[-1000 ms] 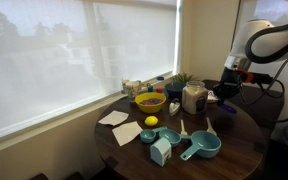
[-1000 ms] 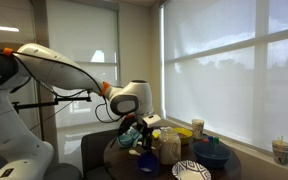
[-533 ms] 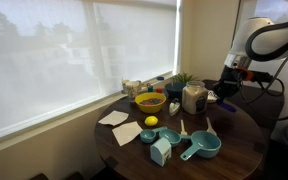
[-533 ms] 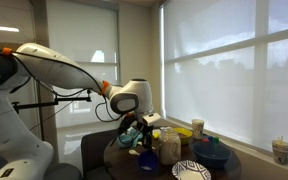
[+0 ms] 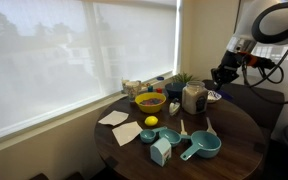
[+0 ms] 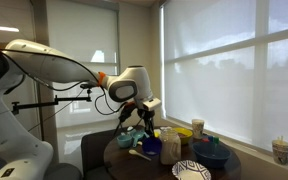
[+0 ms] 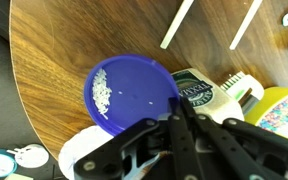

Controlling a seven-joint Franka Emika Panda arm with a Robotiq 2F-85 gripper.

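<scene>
In the wrist view my gripper (image 7: 177,103) is shut, its two black fingers pressed together with the rim of a blue plate between them. It holds the blue plate (image 7: 134,95), which carries a small patch of white grains on its left side. A jar with a green label (image 7: 199,88) stands just right of the plate. In both exterior views the gripper (image 5: 221,75) (image 6: 144,110) is raised off the round wooden table (image 5: 234,130), with the plate (image 5: 214,96), beside the jar (image 5: 193,97).
On the table are a yellow bowl (image 5: 149,101), a lemon (image 5: 151,121), napkins (image 5: 114,118), teal measuring cups (image 5: 201,147) and a small plant (image 5: 182,79). A patterned plate (image 6: 191,170) and dark bowl (image 6: 212,152) sit near the edge. Window blinds run along the side.
The arm has lifted the shut gripper up with the blue plate; it hung lower over the table before. The other objects have not moved.
</scene>
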